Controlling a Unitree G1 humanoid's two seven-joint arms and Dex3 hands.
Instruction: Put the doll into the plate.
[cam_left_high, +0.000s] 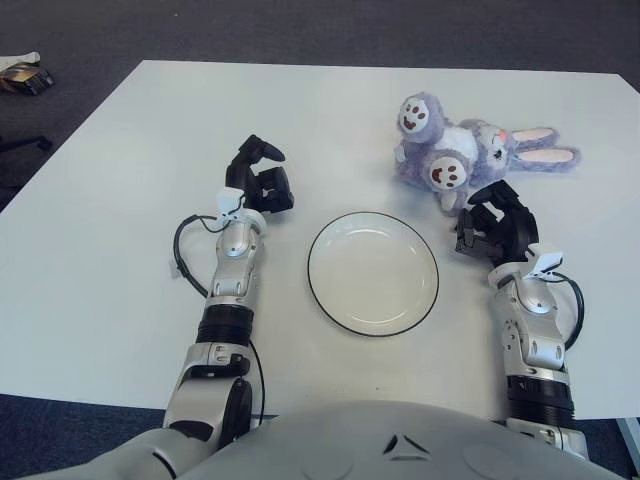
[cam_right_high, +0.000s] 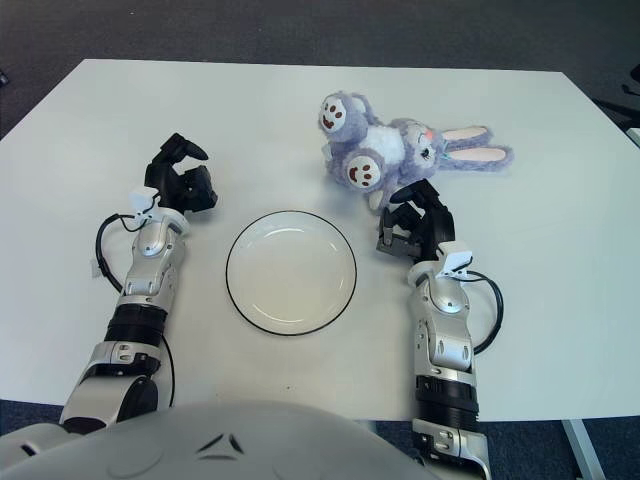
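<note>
A purple plush bunny doll (cam_left_high: 470, 150) lies on the white table (cam_left_high: 120, 200), feet toward me and pink-lined ears (cam_left_high: 545, 147) stretched to the right. The white plate (cam_left_high: 372, 272) with a dark rim sits empty at the middle of the table. My right hand (cam_left_high: 497, 222) is just in front of the doll's feet, to the right of the plate, fingers mostly curled and holding nothing. My left hand (cam_left_high: 260, 178) is left of the plate's far edge, fingers relaxed and empty.
A small dark object (cam_left_high: 22, 78) lies on the floor beyond the table's far left corner. Dark carpet surrounds the table. A black cable (cam_left_high: 182, 255) loops beside my left forearm.
</note>
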